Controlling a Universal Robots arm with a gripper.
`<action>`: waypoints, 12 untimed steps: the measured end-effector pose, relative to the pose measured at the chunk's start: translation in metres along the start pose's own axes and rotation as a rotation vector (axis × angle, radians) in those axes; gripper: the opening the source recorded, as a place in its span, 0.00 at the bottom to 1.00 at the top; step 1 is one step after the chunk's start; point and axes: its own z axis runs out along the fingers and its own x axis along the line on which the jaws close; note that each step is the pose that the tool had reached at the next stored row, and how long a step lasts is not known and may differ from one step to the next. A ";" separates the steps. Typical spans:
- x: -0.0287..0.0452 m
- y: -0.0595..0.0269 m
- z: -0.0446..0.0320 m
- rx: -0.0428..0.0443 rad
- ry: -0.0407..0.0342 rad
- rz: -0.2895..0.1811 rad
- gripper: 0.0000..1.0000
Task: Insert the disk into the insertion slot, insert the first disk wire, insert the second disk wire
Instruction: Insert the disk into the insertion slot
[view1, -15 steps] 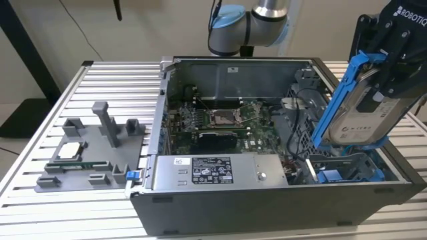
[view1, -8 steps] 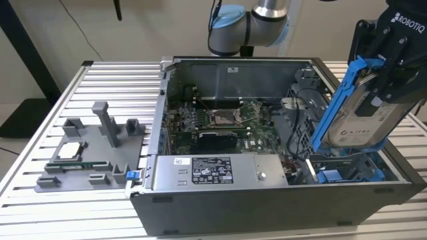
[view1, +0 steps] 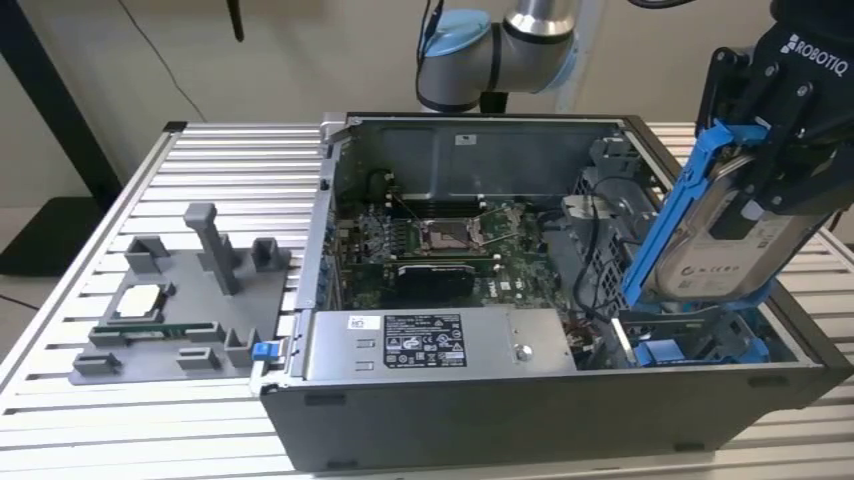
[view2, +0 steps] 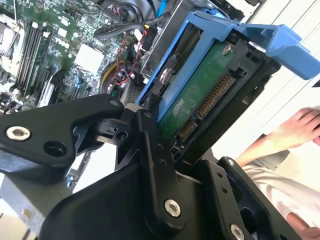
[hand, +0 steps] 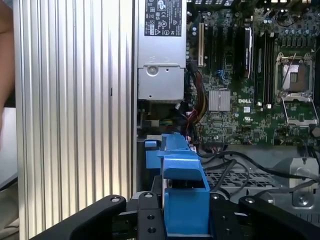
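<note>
**A:** What is held in the gripper (view1: 767, 192)?

**B:** The disk (view1: 714, 255) is clamped between its fingers (view2: 150, 145). In the second wrist view the green circuit side and the connector edge are seen, framed by the blue caddy (view2: 280, 40).

**A:** How is the disk laid?

**B:** It is carried steeply tilted. The long axis runs down from the gripper, and the upper end is leaned toward the exterior view's right.

**A:** And where is the slot (view1: 687, 350) found from there?

**B:** It is placed just below the disk's lower end, in the near corner of the computer case (view1: 534, 420), at the exterior view's right. The disk is judged not yet seated. Whether its lower edge is touching the blue rails cannot be told.

**A:** What is seen beyond?

**B:** The power-supply box (view1: 427, 345) is set beside the slot, the motherboard (view1: 441, 245) is seen farther in, and the ribbed table (view1: 227, 170) is spread around the case.
</note>
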 end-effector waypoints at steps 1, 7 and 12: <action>0.0000 0.0000 0.0003 0.0000 0.0001 0.000 0.00; 0.0001 0.0000 0.0006 0.0000 0.0001 0.000 0.00; 0.0001 0.0000 0.0009 0.0000 -0.0001 0.000 0.00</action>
